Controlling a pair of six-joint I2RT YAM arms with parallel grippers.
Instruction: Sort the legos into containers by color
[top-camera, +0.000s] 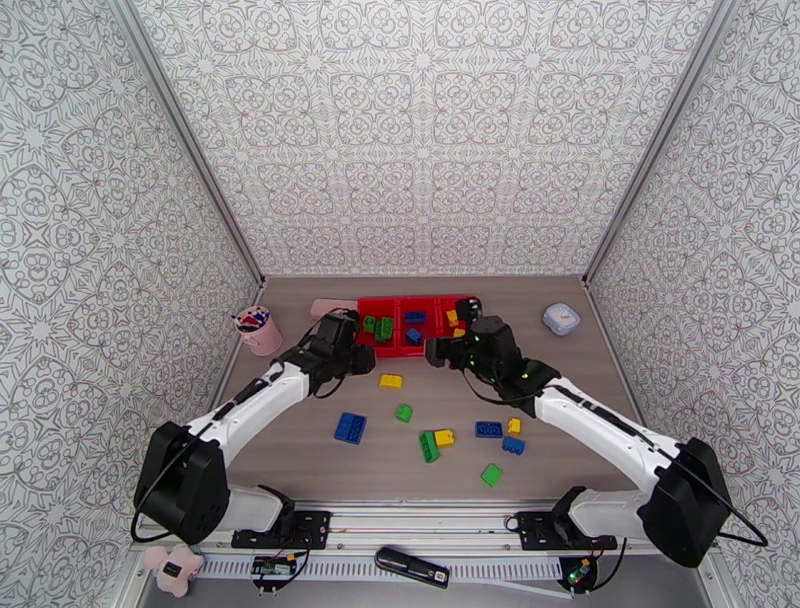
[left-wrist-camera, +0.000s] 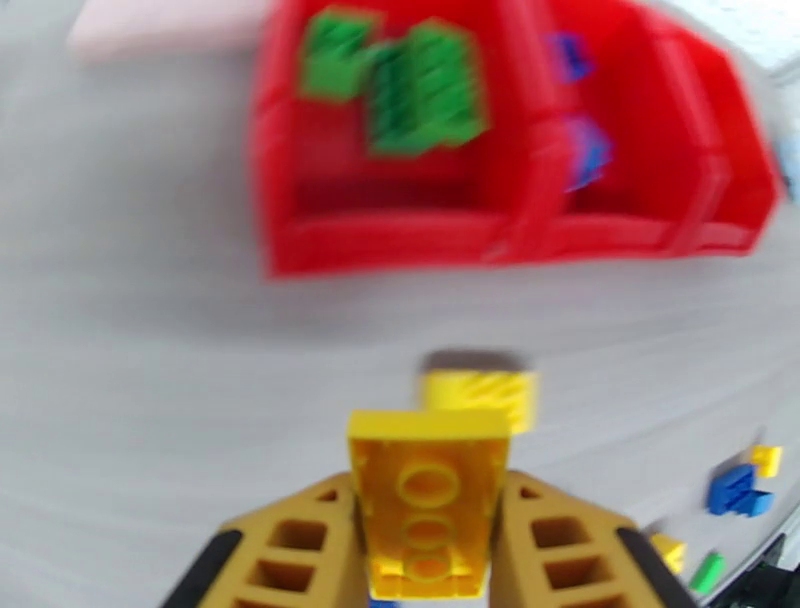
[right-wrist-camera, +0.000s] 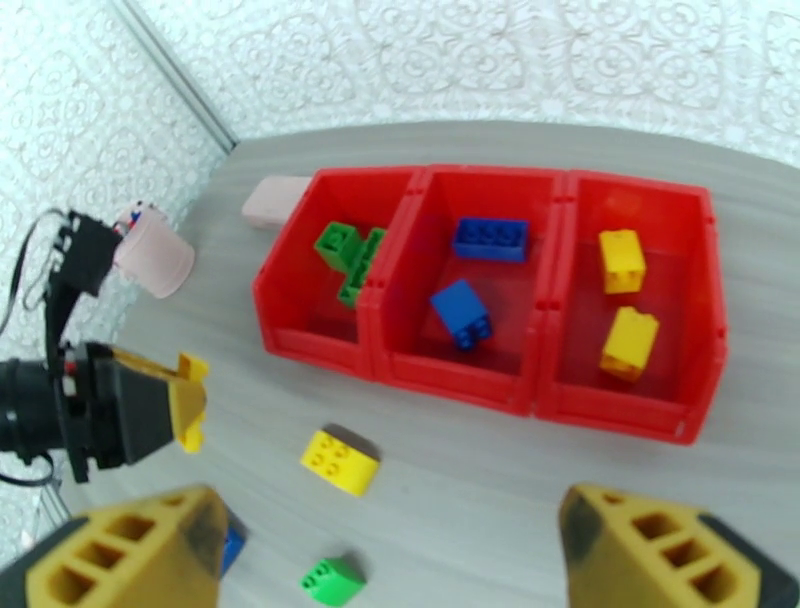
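Held lego (left-wrist-camera: 428, 455): yellow, hollow underside with round tubes facing the camera; blurred, perhaps a longer brick.
Left end effector (left-wrist-camera: 428, 515): clamped on that lego above the counter (left-wrist-camera: 150, 400), bins at its 12 o'clock.
Right end effector (right-wrist-camera: 390, 530): fingers spread wide, holding nothing.
Bins (right-wrist-camera: 470, 385): red, three joined; green, blue, yellow legos inside, 9 to 3 o'clock.

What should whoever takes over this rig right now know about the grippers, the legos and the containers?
Left gripper: jaws shut on a yellow lego, short of the containers.
Right gripper: jaws open, empty, above the table.
Done: two green legos in the left bin, two blue legos in the middle, two yellow legos in the right.
Left: bin the held yellow, then roughly nine loose legos on the table.
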